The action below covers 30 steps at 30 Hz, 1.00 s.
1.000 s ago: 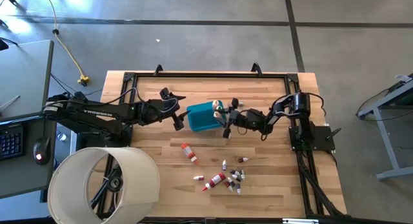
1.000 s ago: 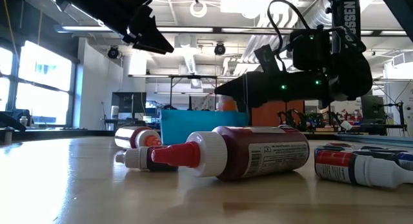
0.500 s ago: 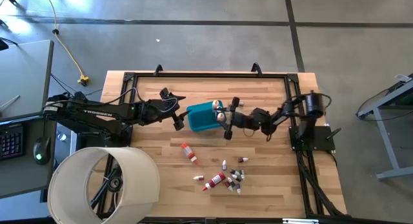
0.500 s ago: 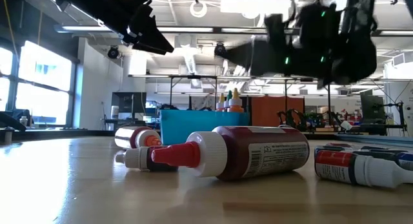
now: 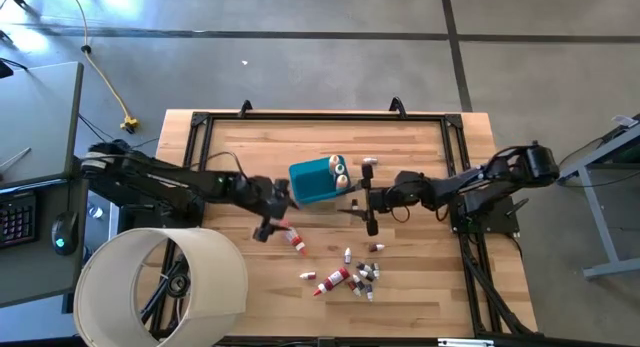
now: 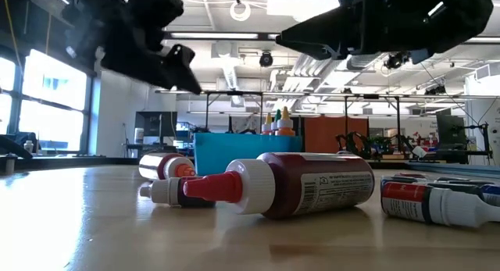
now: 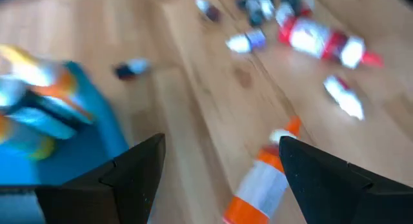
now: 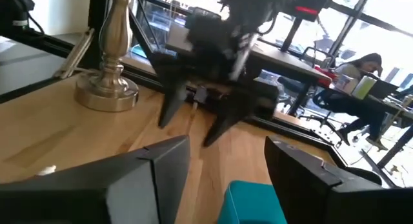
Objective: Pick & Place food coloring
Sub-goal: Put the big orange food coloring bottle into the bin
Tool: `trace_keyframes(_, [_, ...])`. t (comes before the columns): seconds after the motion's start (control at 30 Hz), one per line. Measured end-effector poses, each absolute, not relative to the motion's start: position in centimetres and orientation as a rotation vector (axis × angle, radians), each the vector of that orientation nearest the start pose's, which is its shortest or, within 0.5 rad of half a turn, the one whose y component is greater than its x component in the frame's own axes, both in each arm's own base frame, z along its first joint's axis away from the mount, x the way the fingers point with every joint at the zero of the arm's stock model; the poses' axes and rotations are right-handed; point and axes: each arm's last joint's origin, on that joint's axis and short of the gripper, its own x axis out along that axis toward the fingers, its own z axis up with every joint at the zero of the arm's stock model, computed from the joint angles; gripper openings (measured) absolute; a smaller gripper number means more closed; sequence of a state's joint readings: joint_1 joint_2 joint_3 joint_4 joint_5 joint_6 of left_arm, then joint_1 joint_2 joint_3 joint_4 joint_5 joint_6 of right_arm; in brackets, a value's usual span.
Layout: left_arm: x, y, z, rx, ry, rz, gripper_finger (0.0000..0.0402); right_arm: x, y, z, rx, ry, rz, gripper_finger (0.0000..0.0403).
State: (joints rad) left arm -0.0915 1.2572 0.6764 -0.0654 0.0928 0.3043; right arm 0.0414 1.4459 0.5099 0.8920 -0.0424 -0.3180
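The food coloring bottles (image 5: 345, 277) lie scattered on my table (image 5: 230, 147) toward its front edge: a big dark-red one with a pale cap (image 6: 301, 185) and small vials beside it. An orange-and-white bottle (image 5: 293, 237) lies apart, nearer my left gripper (image 5: 272, 216). A few more stand in the blue tub (image 5: 312, 182), their yellow and orange tops peeping over its rim at table height (from above they show only as round caps). My left gripper hangs over the orange bottle, fingers spread wide and holding nothing; its wrist camera looks down at a slant on that bottle (image 7: 261, 185). My right gripper (image 5: 367, 194), half open and empty, hovers just beside the tub.
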Motion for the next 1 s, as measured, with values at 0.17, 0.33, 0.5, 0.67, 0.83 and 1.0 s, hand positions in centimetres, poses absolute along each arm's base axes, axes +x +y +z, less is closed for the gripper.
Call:
trace_keyframes(0.17, [26.6,-3.9,19.8,0.427,0.723,-0.357,0.03,27.7,1.6,20.0,-0.323,0.028,0.093,0.0187])
trace_keyframes(0.33, [28.3,-4.6,18.9,0.468,0.785,-0.472,0.03,27.7,1.6,20.0,-0.317,0.026,0.092,0.0184])
trace_keyframes(0.5, [29.6,-4.8,18.2,0.474,0.822,-0.535,0.03,27.7,1.6,20.0,-0.316,0.027,0.092,0.0185])
trace_keyframes(0.67, [30.8,-5.0,17.7,0.483,0.865,-0.553,0.03,27.7,1.6,19.9,-0.316,0.04,0.094,0.0181])
trace_keyframes(0.83, [31.8,-5.5,17.6,0.487,0.914,-0.567,0.03,27.6,1.6,19.7,-0.318,0.057,0.096,0.0183])
trace_keyframes(1.0, [32.9,-6.5,17.7,0.509,0.949,-0.604,0.03,27.6,1.6,19.5,-0.317,0.077,0.1,0.018])
